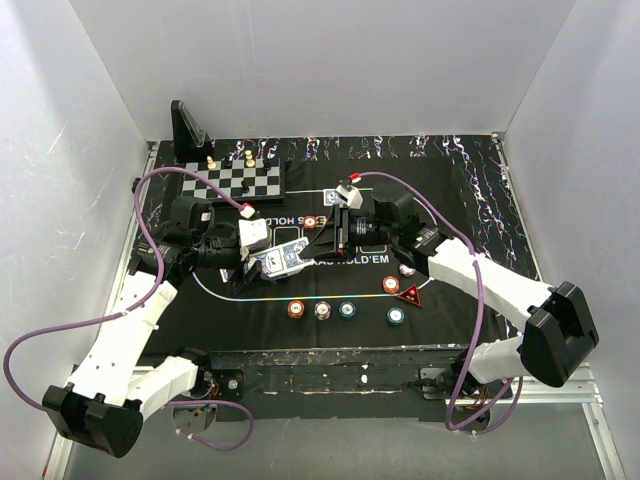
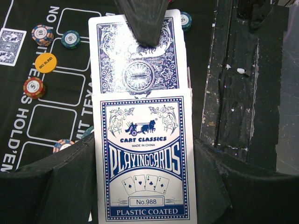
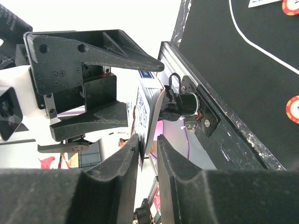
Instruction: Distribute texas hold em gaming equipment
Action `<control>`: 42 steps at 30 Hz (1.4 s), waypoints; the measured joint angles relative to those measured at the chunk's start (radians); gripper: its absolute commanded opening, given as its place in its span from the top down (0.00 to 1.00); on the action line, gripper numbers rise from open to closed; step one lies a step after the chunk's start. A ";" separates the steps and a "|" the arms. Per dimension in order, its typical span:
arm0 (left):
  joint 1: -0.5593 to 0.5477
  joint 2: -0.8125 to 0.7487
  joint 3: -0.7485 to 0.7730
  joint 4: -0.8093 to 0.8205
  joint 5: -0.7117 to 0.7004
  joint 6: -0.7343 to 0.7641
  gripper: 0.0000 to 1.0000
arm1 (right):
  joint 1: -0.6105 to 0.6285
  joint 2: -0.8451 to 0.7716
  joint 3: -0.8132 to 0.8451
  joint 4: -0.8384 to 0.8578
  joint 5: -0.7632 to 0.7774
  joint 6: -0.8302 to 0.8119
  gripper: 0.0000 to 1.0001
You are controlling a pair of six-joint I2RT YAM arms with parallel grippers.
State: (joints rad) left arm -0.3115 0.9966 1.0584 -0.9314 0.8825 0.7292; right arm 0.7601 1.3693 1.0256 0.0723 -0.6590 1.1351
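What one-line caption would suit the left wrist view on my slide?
Left gripper holds a playing-card box while the right gripper touches one blue-backed card protruding from it.

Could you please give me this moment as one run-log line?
left gripper: holds card box | right gripper: jaws around protruding card, grip unclear

The left arm (image 1: 125, 335) reaches in from the near left corner of the table (image 1: 300, 365) and the right arm (image 1: 495, 280) from the near right, meeting over the middle, the left gripper (image 2: 142, 140) clamped on a playing-card box (image 2: 145, 172), the right gripper (image 3: 147, 140) narrowly parted astride a card (image 3: 150, 112) protruding from it.
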 measured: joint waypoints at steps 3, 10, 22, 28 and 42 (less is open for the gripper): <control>0.000 0.000 0.000 0.000 0.000 0.000 0.63 | -0.016 -0.021 -0.009 -0.005 0.002 -0.003 0.78; 0.000 0.000 0.000 0.000 0.000 -0.001 0.64 | -0.031 -0.041 -0.011 -0.016 0.001 -0.009 0.93; 0.000 0.000 0.000 0.001 -0.003 -0.001 0.64 | -0.097 -0.113 -0.043 -0.072 0.002 -0.019 0.99; 0.000 0.000 0.000 0.001 -0.003 -0.002 0.64 | -0.131 -0.148 -0.060 -0.080 -0.004 -0.018 0.99; 0.000 0.000 0.000 -0.003 -0.003 -0.001 0.66 | -0.313 -0.191 -0.060 -0.037 -0.083 0.032 0.99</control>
State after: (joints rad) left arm -0.3115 0.9962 1.0584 -0.9344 0.8795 0.7280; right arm 0.4473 1.1786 0.9661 0.0357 -0.7418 1.1675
